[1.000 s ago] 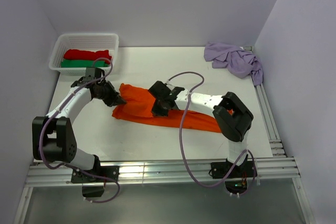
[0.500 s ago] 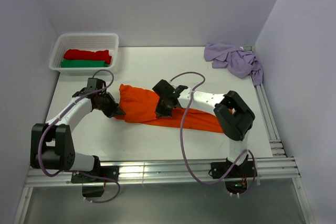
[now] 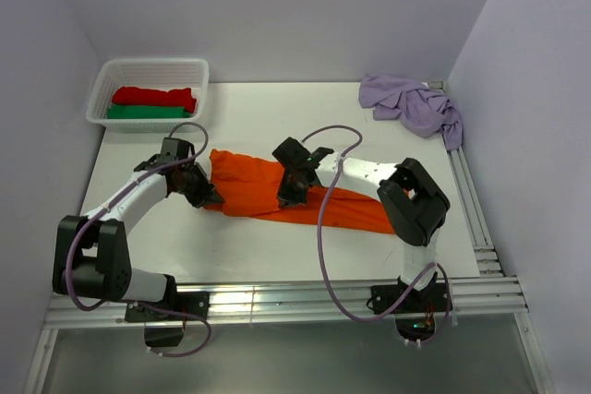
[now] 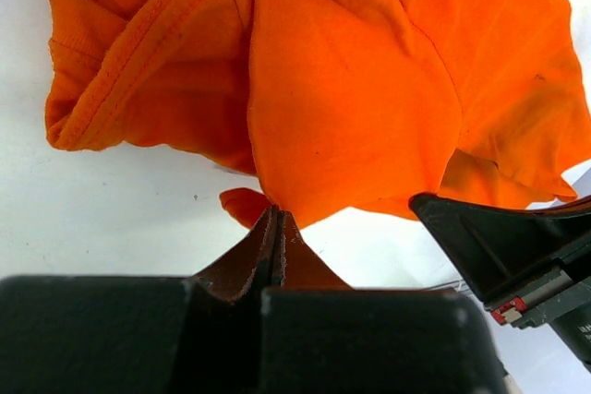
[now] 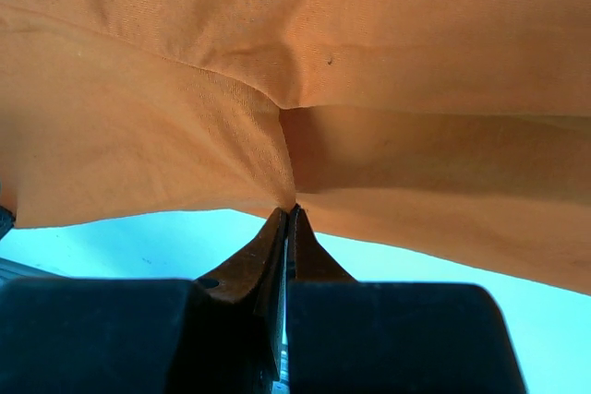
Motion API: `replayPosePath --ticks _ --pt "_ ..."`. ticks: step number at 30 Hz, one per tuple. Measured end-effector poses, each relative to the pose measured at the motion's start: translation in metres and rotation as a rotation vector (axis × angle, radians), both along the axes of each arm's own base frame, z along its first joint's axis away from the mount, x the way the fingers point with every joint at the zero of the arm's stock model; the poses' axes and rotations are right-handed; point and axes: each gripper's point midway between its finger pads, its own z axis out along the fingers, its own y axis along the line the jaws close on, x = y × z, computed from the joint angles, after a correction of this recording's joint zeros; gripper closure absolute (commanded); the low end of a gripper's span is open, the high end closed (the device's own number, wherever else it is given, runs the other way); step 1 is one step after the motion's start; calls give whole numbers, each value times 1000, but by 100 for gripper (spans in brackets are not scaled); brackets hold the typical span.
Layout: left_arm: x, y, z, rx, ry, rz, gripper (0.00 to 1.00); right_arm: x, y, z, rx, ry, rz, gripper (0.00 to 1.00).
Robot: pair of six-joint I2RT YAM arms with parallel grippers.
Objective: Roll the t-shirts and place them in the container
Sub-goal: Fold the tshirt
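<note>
Orange t-shirt [image 3: 249, 189] lies as a folded band across the middle of the surface [image 3: 259, 246], running 9 to 4 o'clock. Left fingers [image 4: 266, 248] pinch its 9 o'clock end; right fingers [image 5: 277, 237] clench its 6 o'clock edge. We judge the lengthwise fold is in hand; next we should release and roll from one end. Lilac t-shirt [image 3: 411, 103] sits crumpled at 1 o'clock.

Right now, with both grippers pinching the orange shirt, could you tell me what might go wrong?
The left gripper and right gripper each hold only a thin edge of the orange shirt, so it may slip free. The shirt lies bunched at its left end, so the roll may be lopsided.
</note>
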Motion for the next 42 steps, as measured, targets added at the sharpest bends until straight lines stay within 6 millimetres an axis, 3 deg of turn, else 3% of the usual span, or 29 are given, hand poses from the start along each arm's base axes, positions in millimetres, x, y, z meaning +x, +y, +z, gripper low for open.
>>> replayPosePath --ticks 7,13,15,16,19,24,27,29,31,35,41,42 --pt "5 3 -8 37 -5 8 100 -1 -1 0 2 7 16 100" --pt "5 4 -30 73 15 6 100 -1 -3 -11 -16 23 29 96" --pt "4 4 -36 84 30 3 100 -2 -4 -19 -30 36 33 94" --pt "3 3 -38 87 35 1 98 -3 -6 -23 -37 44 36 86" --pt "2 2 -41 104 39 -7 85 -2 -7 -26 -38 51 39 65" --pt "0 4 -39 121 37 -7 63 5 -14 -19 -28 40 36 61" --pt "-2 7 -28 131 12 1 57 15 -27 -6 -25 17 20 60" --pt "-2 8 -17 129 -17 6 54 25 -40 6 -29 -14 1 60" --pt "-3 8 -6 124 -47 13 40 38 -58 22 -35 -56 -26 62" --pt "-6 9 2 109 -82 37 37 65 -106 43 -57 -123 -116 67" --pt "-18 10 -26 100 -24 83 38 92 -217 32 -185 -108 -348 80" --pt "-18 10 -30 99 -15 90 39 94 -236 30 -213 -101 -387 86"
